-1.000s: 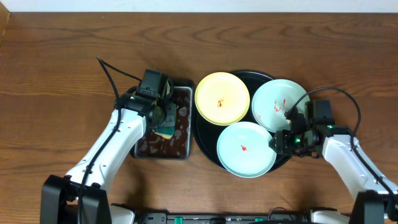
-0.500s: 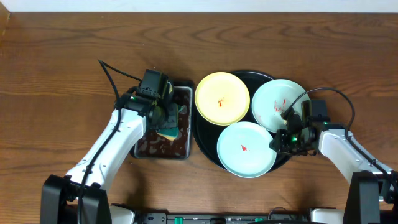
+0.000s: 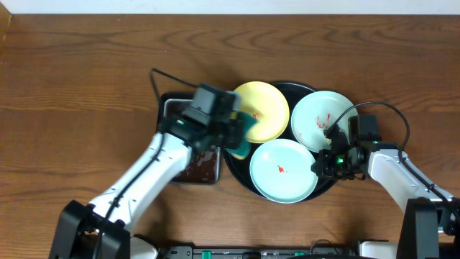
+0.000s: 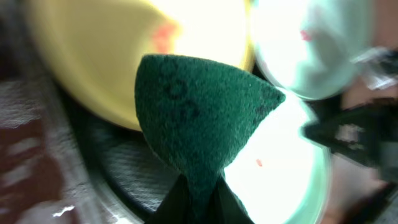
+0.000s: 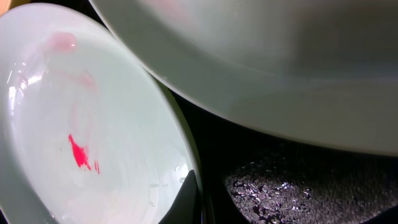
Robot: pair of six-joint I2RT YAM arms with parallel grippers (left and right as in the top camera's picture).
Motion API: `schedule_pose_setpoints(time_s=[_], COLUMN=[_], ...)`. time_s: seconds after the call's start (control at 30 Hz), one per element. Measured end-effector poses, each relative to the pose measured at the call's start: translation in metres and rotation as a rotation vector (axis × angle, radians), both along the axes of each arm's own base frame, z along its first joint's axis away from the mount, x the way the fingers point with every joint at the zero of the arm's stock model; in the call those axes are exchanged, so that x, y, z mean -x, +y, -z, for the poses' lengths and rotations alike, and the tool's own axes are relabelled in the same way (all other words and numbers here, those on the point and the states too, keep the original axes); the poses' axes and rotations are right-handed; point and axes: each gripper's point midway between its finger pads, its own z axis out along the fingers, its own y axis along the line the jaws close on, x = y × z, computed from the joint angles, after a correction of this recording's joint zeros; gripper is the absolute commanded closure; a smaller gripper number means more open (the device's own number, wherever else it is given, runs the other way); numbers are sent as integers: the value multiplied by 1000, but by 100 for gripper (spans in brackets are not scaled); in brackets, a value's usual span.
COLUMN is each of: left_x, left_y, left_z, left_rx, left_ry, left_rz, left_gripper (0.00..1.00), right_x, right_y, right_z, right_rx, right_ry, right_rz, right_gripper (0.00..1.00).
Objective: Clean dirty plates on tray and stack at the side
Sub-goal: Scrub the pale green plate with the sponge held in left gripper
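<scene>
The round black tray [image 3: 233, 162] holds a pale yellow plate [image 3: 269, 108] and two mint-blue plates with red smears, one at the far right [image 3: 316, 119] and one near [image 3: 282, 171]. My left gripper [image 3: 238, 134] is shut on a green sponge [image 3: 246, 132] and holds it over the yellow plate's near edge. In the left wrist view the sponge [image 4: 199, 118] hangs between the yellow plate [image 4: 87, 56] and the near mint plate [image 4: 286, 168]. My right gripper [image 3: 320, 164] pinches the near mint plate's right rim. The right wrist view shows that plate [image 5: 81, 124] and both fingers at its rim.
A smaller rectangular black tray [image 3: 203, 164] with brown sudsy liquid sits left of the round tray, partly under my left arm. Bare wooden table [image 3: 72, 86] lies to the left, behind and right.
My left gripper has lifted the sponge out of the rectangular tray and swung right over the round tray. My right gripper closed in on the near mint plate's rim, then stayed.
</scene>
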Motion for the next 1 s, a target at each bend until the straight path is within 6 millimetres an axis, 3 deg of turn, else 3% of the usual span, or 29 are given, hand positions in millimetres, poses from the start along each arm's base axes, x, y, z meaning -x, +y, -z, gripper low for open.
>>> schedule_pose_setpoints(time_s=[0.2, 0.4, 0.57, 0.77, 1.0], left_x=[24, 52, 57, 54, 51], left_y=[-66, -101, -106, -96, -77], left_z=[-13, 25, 57, 93, 96], left_rx=[102, 24, -64, -168, -276], left_ry=[-20, 28, 30, 46, 53], left_rz=[56, 55, 35, 1, -30], left_gripper=[93, 93, 93, 93, 93], right_x=[0, 0, 0, 0, 0], right_y=[0, 0, 0, 0, 2], right_z=[0, 0, 0, 0, -1], right_rx=[0, -1, 0, 0, -11], right_ry=[0, 0, 0, 0, 1], right_rz=[0, 0, 0, 0, -1], right_gripper=[99, 99, 99, 99, 99])
